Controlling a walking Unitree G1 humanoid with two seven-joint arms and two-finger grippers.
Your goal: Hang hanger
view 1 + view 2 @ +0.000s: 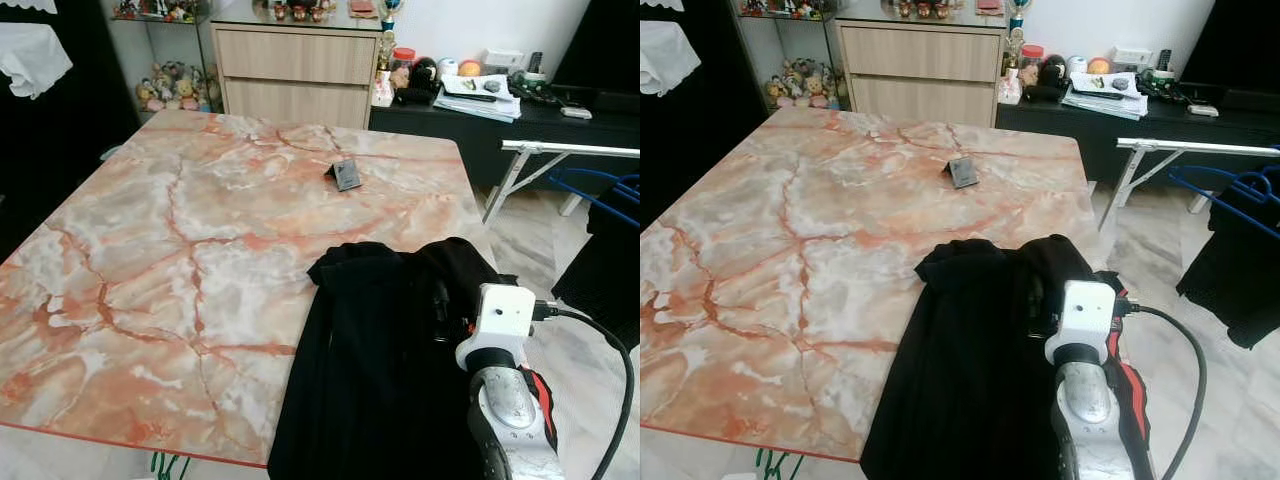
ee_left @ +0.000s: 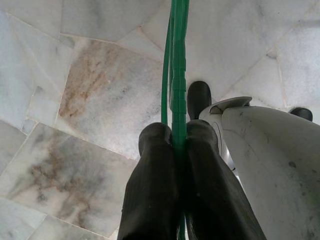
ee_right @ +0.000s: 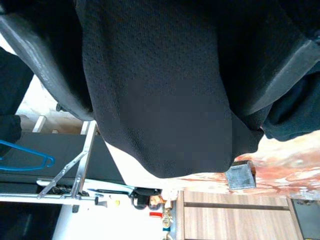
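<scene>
Home; marble table (image 1: pixel 150 250); toy cabinet (image 1: pixel 170 80); drying rack (image 1: pixel 560 155)
</scene>
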